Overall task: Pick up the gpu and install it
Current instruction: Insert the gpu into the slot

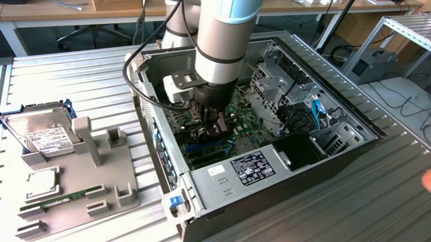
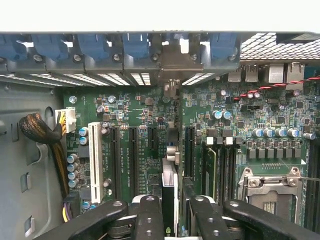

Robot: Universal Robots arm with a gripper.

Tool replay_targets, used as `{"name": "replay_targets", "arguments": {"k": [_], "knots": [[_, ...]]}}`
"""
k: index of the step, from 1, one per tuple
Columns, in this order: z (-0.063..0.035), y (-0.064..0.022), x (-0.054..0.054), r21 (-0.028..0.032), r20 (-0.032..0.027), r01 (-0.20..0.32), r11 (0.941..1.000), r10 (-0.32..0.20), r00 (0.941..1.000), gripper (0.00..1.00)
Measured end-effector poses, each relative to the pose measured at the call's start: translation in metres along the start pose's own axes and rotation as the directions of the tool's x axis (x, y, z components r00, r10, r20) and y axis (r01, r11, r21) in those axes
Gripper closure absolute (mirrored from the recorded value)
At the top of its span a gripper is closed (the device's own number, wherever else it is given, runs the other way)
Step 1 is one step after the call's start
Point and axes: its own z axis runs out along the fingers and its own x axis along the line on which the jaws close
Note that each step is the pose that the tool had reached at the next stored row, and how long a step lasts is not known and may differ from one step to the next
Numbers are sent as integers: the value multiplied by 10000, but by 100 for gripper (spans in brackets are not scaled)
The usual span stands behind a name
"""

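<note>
The arm reaches down into the open computer case [image 1: 323, 151]. My gripper [image 1: 210, 126] hangs low over the green motherboard [image 1: 239, 108]. The gpu [image 1: 217, 135] shows as a dark piece beneath the fingers. In the wrist view the gpu [image 2: 170, 172] stands edge-on, a thin card running from between my black fingers [image 2: 150, 220] towards the case's rear bracket openings [image 2: 172, 65]. It sits in line with the black expansion slots [image 2: 134, 160] on the motherboard [image 2: 240, 115]. My gripper [image 2: 175, 222] is shut on the card, one finger on each side.
On the exterior view's left, a grey holder [image 1: 101, 176] carries a silver hard drive [image 1: 44, 133], a green RAM stick [image 1: 64, 196] and a square chip [image 1: 40, 182]. Inside the case are a power supply [image 1: 249, 169], drive cages [image 1: 276, 85], a CPU socket [image 2: 272, 192] and a cable bundle [image 2: 40, 131].
</note>
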Motion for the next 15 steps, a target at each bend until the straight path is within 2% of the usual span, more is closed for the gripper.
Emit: {"name": "replay_targets", "arguments": {"k": [6, 15], "knots": [[0, 1, 1, 4, -4, -230, 9997, 230, 9997, 74], [3, 2, 1, 2, 3, -164, 9999, 164, 9999, 74]]}}
